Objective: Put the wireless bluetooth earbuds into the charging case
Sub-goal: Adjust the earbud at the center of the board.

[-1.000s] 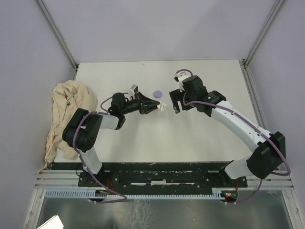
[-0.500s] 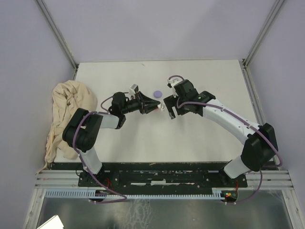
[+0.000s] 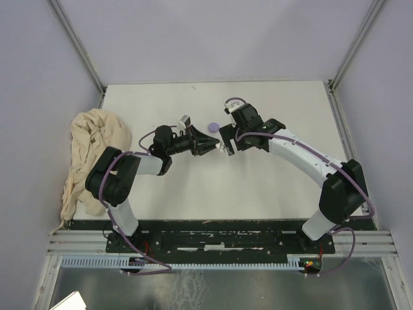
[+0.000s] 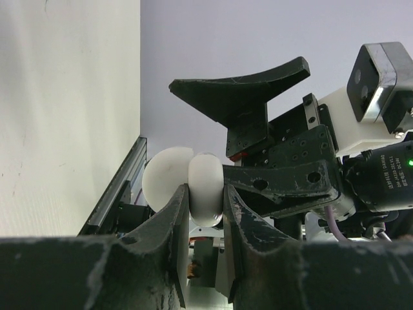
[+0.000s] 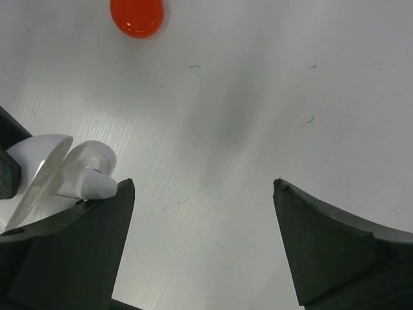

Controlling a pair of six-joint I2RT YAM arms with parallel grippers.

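The left claw [image 4: 205,200] is clenched on a white round plastic clamshell case [image 4: 169,177], gripped on edge with its two halves parted. The right claw [image 5: 203,187] is spread wide with nothing between its fingers, one finger just beside the case. A small white stemmed earbud [image 5: 97,185] pokes out between the case's halves. A glossy disc [image 5: 136,14] lies on the white table [image 3: 258,194]; a crumpled beige cloth [image 3: 90,148] lies at its left edge.

Left claw [image 3: 211,143] clamped tight — right claw [image 3: 225,144] spread wide, tips facing each other.
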